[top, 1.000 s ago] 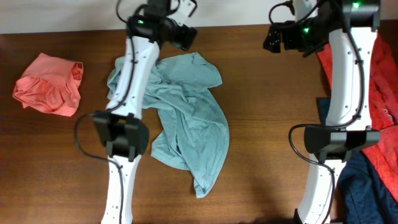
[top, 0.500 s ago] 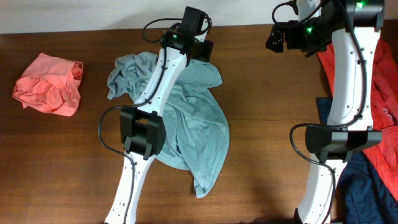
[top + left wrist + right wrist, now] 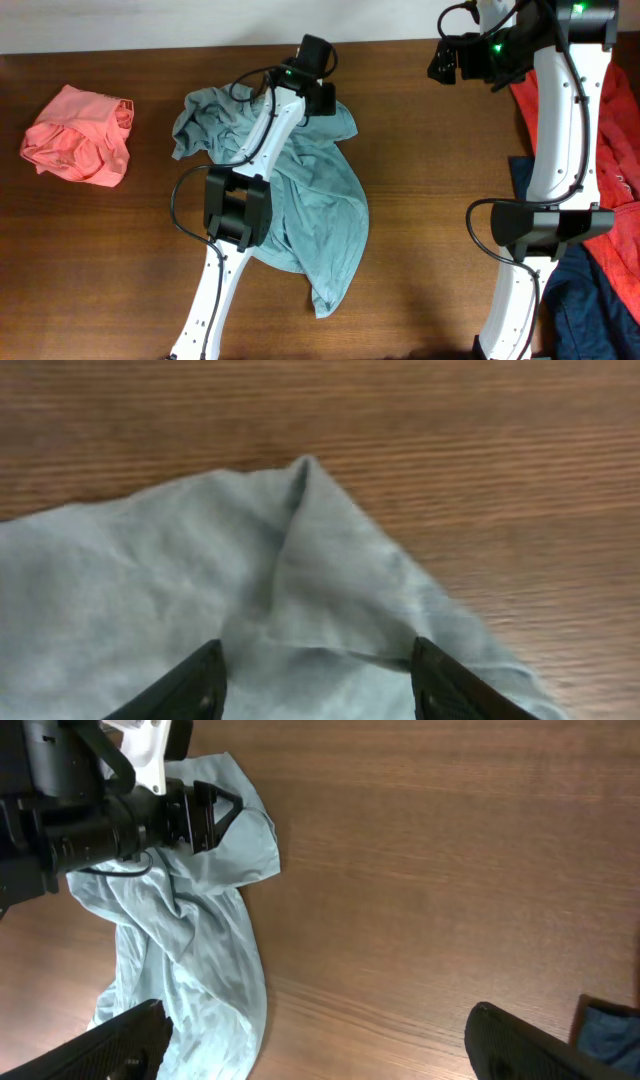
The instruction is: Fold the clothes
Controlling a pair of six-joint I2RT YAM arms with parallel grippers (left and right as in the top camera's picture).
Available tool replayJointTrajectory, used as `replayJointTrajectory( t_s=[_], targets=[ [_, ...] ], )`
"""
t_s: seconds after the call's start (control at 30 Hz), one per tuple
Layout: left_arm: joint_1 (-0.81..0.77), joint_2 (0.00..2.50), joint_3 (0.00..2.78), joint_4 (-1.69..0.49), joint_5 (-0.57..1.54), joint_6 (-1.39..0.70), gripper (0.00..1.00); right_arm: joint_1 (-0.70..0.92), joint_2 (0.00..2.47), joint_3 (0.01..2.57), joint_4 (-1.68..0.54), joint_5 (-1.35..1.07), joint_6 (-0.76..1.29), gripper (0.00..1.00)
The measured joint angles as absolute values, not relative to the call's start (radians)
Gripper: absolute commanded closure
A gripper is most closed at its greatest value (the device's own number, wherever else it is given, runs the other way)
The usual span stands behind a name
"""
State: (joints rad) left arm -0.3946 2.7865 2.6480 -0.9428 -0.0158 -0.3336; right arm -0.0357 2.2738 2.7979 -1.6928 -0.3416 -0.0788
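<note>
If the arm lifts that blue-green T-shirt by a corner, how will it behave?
Probably floppy: the T-shirt lies crumpled in soft folds, so it should hang and drape. Likely light, since the cloth looks thin. Pushed across the table, it would probably bunch rather than slide.

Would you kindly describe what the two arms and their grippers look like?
Both the left arm and right arm have white links, black joint housings and looping black cables, with a green light near each wrist. The left gripper and right gripper have black, tapered fingers.
</note>
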Motion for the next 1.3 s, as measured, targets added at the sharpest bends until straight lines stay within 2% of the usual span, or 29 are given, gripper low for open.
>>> replayJointTrajectory(
  t_s=[0.23, 0.5, 0.57, 0.77, 0.9, 1.07, 1.3],
  targets=[
    [-0.395, 2.792, 2.648, -0.901, -0.013, -0.34, 0.43, -0.036, 2.274, 2.798, -1.693, -0.342, -0.078, 0.01],
    [-0.395, 2.799, 2.648, -0.827, 0.019, -0.344, 0.59, -0.036, 2.274, 2.798, -1.693, -0.342, -0.078, 0.01],
    [-0.397, 2.799, 2.648, -0.834, 0.023, -0.345, 0.65, -0.036, 2.274, 2.798, -1.693, -0.342, -0.079, 0.01],
    [-0.399, 2.8, 2.648, -0.849, 0.027, -0.348, 0.98, -0.036, 2.274, 2.798, -1.693, -0.342, -0.087, 0.01],
    [-0.399, 2.8, 2.648, -0.856, 0.027, -0.348, 0.99, -0.036, 2.274, 2.798, -1.693, -0.342, -0.088, 0.0],
    [-0.385, 2.8, 2.672, -0.867, 0.03, -0.317, 0.99, -0.036, 2.274, 2.798, -1.693, -0.342, -0.086, 0.07],
    [-0.276, 2.798, 2.906, -0.922, 0.037, -0.287, 0.99, -0.022, 2.274, 2.798, -1.693, -0.395, -0.086, 0.14]
  ],
)
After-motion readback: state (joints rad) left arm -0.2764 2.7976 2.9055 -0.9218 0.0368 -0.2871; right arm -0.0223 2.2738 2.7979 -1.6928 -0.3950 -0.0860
